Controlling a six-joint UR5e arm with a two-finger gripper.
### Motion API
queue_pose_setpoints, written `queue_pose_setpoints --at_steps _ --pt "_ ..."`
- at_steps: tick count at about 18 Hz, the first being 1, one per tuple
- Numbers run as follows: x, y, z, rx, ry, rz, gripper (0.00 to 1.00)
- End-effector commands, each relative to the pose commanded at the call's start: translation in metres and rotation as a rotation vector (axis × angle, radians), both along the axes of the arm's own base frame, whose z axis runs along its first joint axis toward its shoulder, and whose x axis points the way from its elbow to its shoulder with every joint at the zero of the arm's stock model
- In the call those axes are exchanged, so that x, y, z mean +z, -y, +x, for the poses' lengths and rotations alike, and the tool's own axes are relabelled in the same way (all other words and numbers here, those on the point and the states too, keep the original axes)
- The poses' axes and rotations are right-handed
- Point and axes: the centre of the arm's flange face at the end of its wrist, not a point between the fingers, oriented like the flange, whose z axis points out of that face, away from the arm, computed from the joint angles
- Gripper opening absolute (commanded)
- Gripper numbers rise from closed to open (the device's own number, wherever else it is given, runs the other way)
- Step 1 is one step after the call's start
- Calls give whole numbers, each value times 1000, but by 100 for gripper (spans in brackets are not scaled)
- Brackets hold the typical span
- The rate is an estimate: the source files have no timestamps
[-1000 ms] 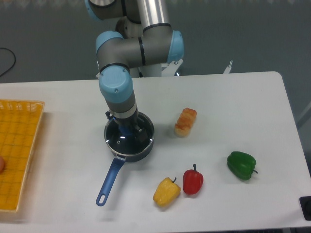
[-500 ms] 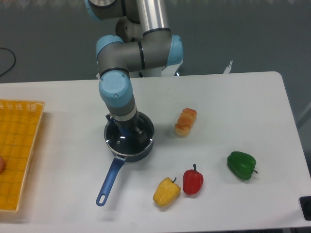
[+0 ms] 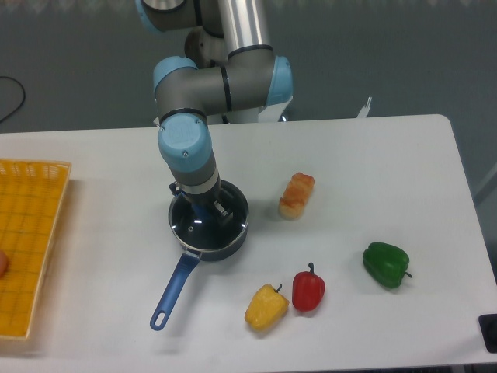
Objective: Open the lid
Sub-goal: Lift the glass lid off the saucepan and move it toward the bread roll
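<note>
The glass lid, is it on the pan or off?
On. The lid lies flat inside the saucepan's rim, with the gripper down at its knob.

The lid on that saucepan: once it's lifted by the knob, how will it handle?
The lid looks like glass in a thin metal rim, so probably rigid, fairly heavy for its size, and breakable if dropped. Held only at its centre under the gripper, it may tilt or swing. The saucepan with its long handle seems light enough to shift.
</note>
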Motion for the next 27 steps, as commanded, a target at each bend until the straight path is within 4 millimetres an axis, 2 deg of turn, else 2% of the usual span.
queue_pose_setpoints --at_steps 17,27 --pt "20 4 -5 -23 -13 19 67" --pt "36 49 -48 -21 39 -21 67"
